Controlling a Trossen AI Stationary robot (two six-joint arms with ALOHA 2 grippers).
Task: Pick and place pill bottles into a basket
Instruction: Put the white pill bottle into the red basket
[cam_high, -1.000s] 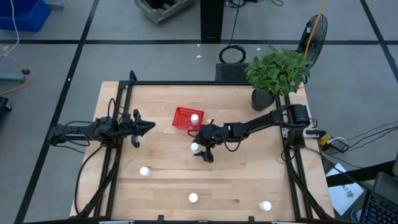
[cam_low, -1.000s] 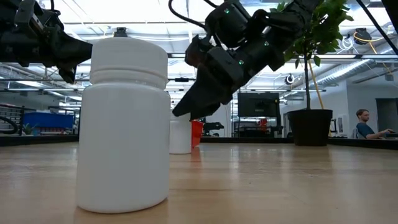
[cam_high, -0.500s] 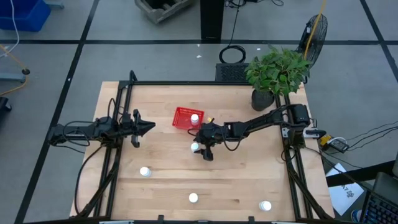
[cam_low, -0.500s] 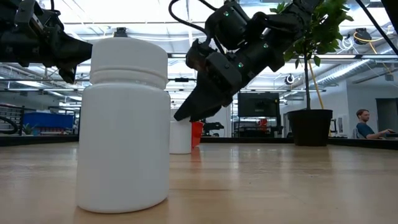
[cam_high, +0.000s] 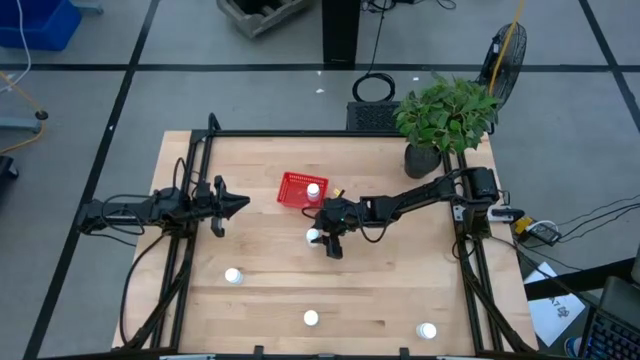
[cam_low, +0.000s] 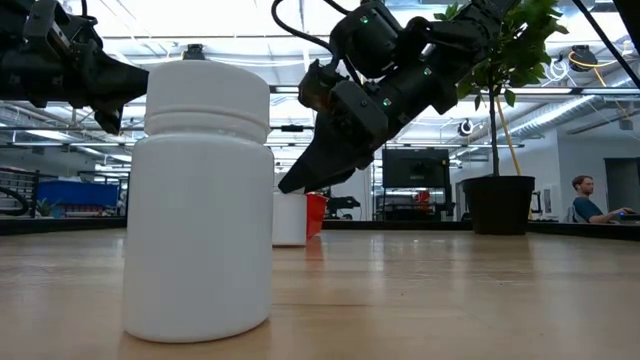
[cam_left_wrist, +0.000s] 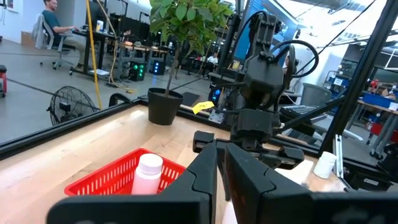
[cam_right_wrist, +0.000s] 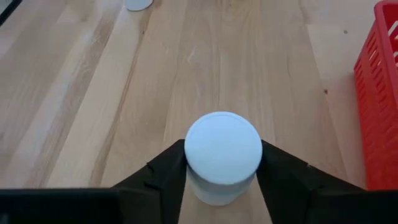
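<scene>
Right hand (cam_high: 322, 238) reaches to mid-tabletop, its two dark fingers (cam_right_wrist: 163, 169) pressed against either side of a small white round-capped pill bottle (cam_right_wrist: 222, 155) standing upright on the pale wooden tabletop (cam_high: 390, 290), just near of the red plastic mesh basket (cam_high: 298, 189). One white bottle (cam_high: 313, 189) already stands inside that basket. Left hand (cam_high: 240, 204) waits at the left, fingers closed together.

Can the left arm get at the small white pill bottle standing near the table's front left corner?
Probably yes: the small white pill bottle stands alone on bare wood, and the left gripper hangs idle above that side.
</scene>
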